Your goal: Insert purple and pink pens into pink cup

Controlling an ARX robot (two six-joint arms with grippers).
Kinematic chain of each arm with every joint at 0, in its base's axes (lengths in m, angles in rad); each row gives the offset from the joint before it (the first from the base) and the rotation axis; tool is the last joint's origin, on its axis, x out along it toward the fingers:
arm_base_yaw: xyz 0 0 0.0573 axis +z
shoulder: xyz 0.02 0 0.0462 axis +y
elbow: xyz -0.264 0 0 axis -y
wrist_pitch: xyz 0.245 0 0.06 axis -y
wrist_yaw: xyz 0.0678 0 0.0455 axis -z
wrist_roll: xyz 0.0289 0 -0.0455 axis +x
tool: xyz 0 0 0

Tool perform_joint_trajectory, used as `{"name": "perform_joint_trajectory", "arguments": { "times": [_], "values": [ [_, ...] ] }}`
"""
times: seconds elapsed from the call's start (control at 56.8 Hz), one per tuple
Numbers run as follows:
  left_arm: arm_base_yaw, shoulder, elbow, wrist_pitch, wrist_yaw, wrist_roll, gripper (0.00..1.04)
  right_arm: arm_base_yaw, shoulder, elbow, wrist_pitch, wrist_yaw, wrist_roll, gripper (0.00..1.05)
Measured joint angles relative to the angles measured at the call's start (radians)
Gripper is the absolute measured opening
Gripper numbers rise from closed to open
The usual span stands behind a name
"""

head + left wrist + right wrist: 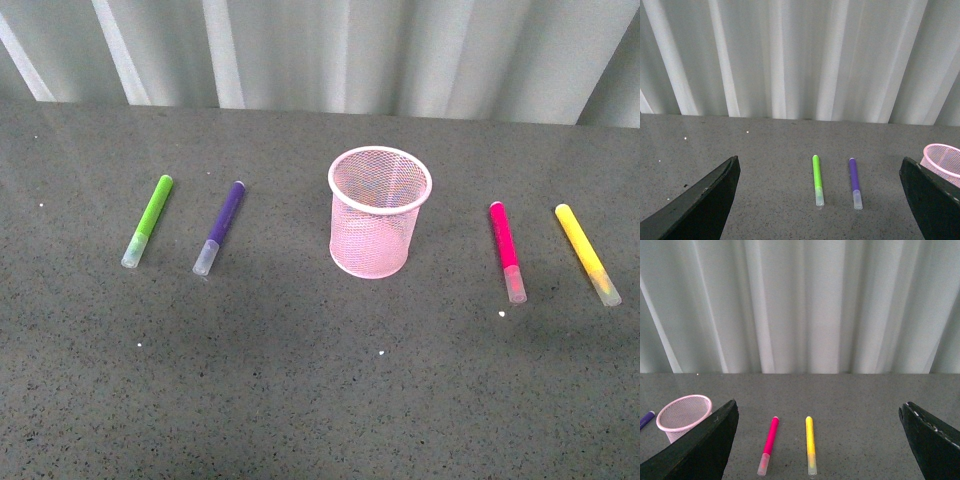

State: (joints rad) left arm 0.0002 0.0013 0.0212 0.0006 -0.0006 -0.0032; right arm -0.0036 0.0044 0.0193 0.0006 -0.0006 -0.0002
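Front view: neither arm shows here, only the layout. The pink cup [370, 240] stands upright near the middle of the surface [300, 400], with no pen in it. The purple pen [220, 227] lies flat on the robot's left of the cup, between it and the lime-green marker [148, 221]. The pink pen [507, 251] lies flat on the right, between the cup and the yellow marker [587, 253]. All four are apart from one another and from the cup.

Each task pen runs roughly away from the robot, clear cap at the near end and the far end leaning slightly toward the cup.

In the left wrist view the left claw [819, 160] is spread wide and holds nothing. The purple pen lies ahead of it on the surface, within the span of the two fingers and toward the cup-side one, with the green marker just beside it. The right claw [818, 403] is equally wide and empty. The pink pen lies ahead of it, on the cup side of the yellow marker.

So the left arm looks nearer the purple pen and the right arm nearer the pink. Either grasp probably wants the fingers closing across the pen's long axis, clear of the neighbouring marker.

The surface is dark grey, speckled stone-like material with a few pale flecks. Behind it hangs a pleated white curtain [350, 50].
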Motion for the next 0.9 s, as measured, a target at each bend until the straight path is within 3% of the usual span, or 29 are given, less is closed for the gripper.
{"name": "perform_joint_trajectory", "arguments": {
  "times": [0.898],
  "values": [
    [0.0, 0.0, 0.0, 0.0, 0.0, 0.0, 0.98, 0.0, 0.0, 0.0, 0.0, 0.0, 0.0, 0.98]
  ]
}}
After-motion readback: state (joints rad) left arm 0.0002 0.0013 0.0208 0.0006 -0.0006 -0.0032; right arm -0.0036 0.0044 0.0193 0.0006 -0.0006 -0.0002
